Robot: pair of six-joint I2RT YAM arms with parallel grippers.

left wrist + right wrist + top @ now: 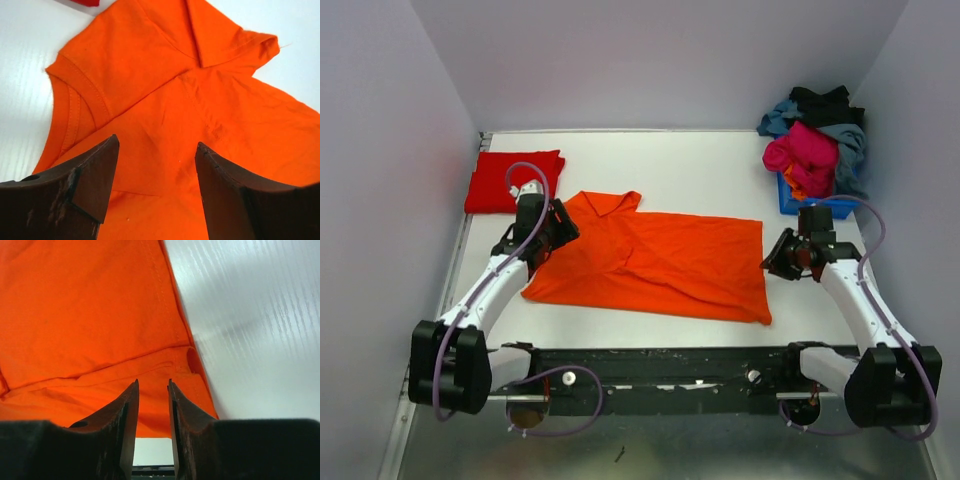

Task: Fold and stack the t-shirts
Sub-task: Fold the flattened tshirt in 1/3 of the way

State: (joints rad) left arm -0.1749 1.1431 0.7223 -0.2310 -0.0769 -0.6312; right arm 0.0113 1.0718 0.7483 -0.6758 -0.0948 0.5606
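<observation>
The orange shirt (660, 262) is spread flat across the middle of the desk (670, 160), with its collar end to the left and its hem to the right. A bare strip of desk is seen between its near edge and the front rail (670, 365), and a wider bare band lies between its far edge and the back wall.

The left claw (558, 224) is held low over the collar end. Its jaws are spread wide over the cloth (165, 100) and nothing is clasped. The right claw (776, 258) is held at the hem's right edge (100, 315), just off the cloth. Its jaws are parted by a narrow gap and nothing is held.

A folded red shirt (513, 181) is laid in the far left corner, close to the side wall and apart from the orange one. A pile of shirts (815, 145) is heaped over a blue bin (815, 208) in the far right corner, near the right claw.
</observation>
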